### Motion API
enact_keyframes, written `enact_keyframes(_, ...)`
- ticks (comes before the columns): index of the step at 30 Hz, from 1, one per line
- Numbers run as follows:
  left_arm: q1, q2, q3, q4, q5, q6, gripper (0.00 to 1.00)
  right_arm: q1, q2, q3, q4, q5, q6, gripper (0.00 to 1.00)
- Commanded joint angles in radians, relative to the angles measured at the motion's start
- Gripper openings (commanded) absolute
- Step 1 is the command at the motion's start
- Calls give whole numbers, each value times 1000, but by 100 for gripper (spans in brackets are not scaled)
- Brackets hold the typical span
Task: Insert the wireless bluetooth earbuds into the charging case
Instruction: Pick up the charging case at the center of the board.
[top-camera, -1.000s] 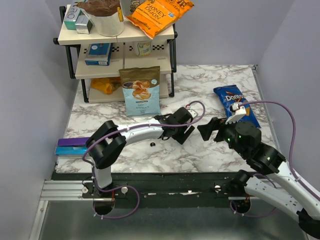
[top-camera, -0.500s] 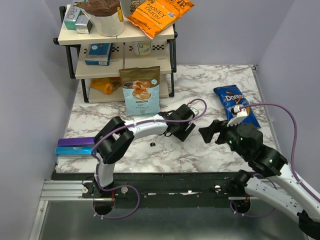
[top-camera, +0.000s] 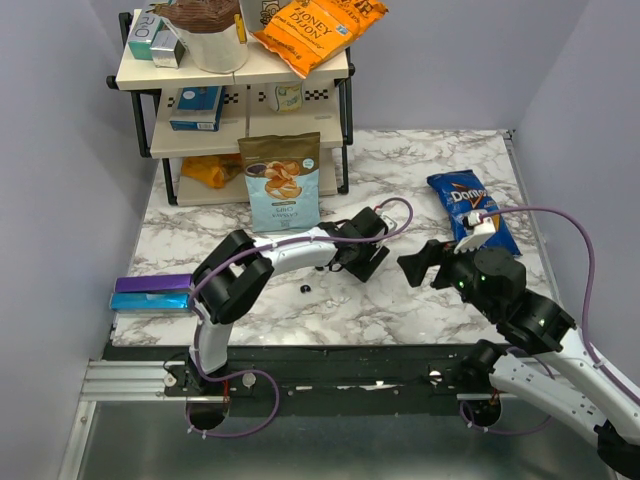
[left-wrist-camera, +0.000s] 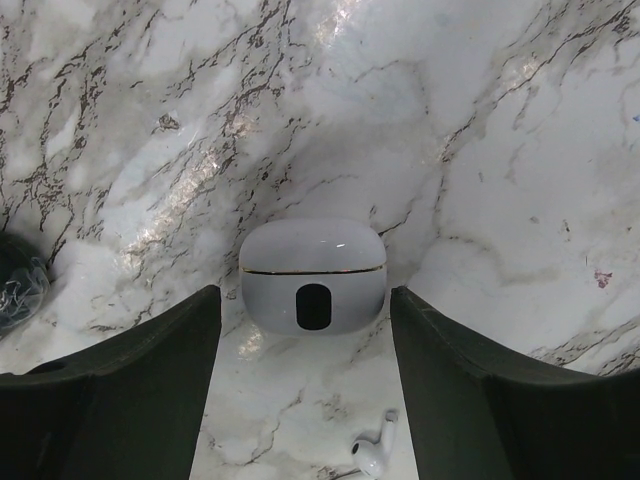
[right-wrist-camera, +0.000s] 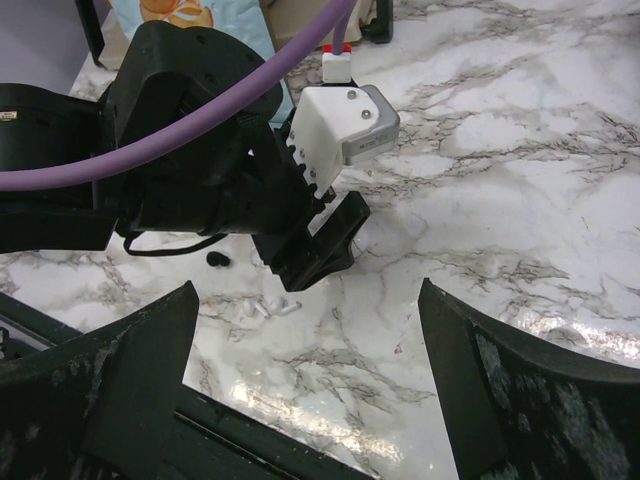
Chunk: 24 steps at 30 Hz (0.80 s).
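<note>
A white charging case (left-wrist-camera: 313, 275) with a dark oval window lies on the marble with its lid shut. My left gripper (left-wrist-camera: 305, 310) is open, one finger on each side of the case with a gap at both sides. One white stemmed earbud (left-wrist-camera: 372, 455) lies between the fingers, nearer the wrist. The right wrist view shows two white earbuds (right-wrist-camera: 265, 306) side by side just below the left gripper (right-wrist-camera: 315, 245). My right gripper (right-wrist-camera: 308, 300) hangs open over bare marble to the right, holding nothing. From above, the left gripper (top-camera: 365, 264) hides the case.
A tiny black bit (top-camera: 304, 289) lies left of the earbuds. A blue Doritos bag (top-camera: 470, 210) lies at the right. A light-blue snack bag (top-camera: 282, 182) stands before the shelf rack (top-camera: 240, 70). A purple box (top-camera: 152, 292) sits at the left edge.
The left arm has shifted slightly to the right and away from the bases, and its jaws have narrowed a little. The right gripper has hardly moved.
</note>
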Motion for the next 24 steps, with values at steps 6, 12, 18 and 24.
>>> enact_keyframes(6,8,40,21,-7,39,19,74,4,-15,-23,-46,-3,13,100)
enact_keyframes(12,8,51,27,-4,38,21,74,4,-16,-31,-46,-3,18,100)
enact_keyframes(18,10,63,33,-9,39,25,74,4,-26,-42,-47,-1,21,100)
enact_keyframes(24,10,63,23,-16,39,31,68,4,-33,-48,-52,0,24,100)
